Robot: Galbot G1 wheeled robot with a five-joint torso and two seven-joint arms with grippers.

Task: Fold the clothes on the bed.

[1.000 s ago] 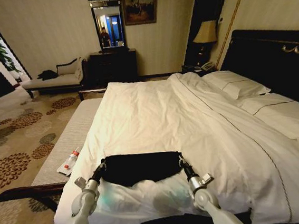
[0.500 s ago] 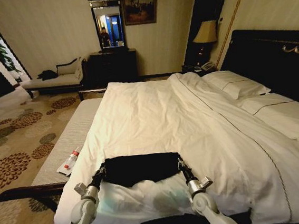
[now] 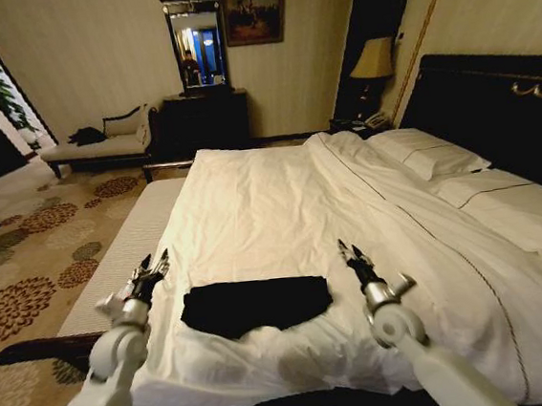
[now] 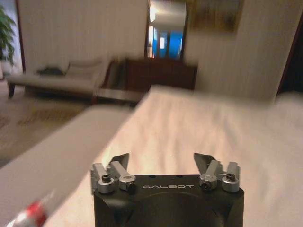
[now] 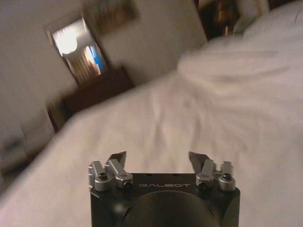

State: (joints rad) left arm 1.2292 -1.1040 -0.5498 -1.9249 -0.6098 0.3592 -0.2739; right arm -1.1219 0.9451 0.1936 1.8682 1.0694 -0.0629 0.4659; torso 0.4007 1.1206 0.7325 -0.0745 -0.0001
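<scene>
— Near the foot of the bed (image 3: 281,212), what lies?
— Black T-shirt (image 3: 256,304), folded into a soft, flat band with rounded ends, matte against white sheets. Rests close to the mattress's near edge, lettering hidden.
— And the left hand (image 3: 151,267)?
— Raised beside the mattress's left edge, above the pale upholstered bench (image 3: 128,260); metal fingers spread wide, holding nothing. Apart from the shirt.
— The right hand (image 3: 349,251)?
— Raised over the duvet, right of the shirt, clear of it; fingers likewise spread, empty.
— Open room?
— Broad, lightly wrinkled white duvet stretching toward the pillows (image 3: 440,158) and dark headboard (image 3: 502,104). Small red-capped tube (image 3: 127,292) lying on the bench.
</scene>
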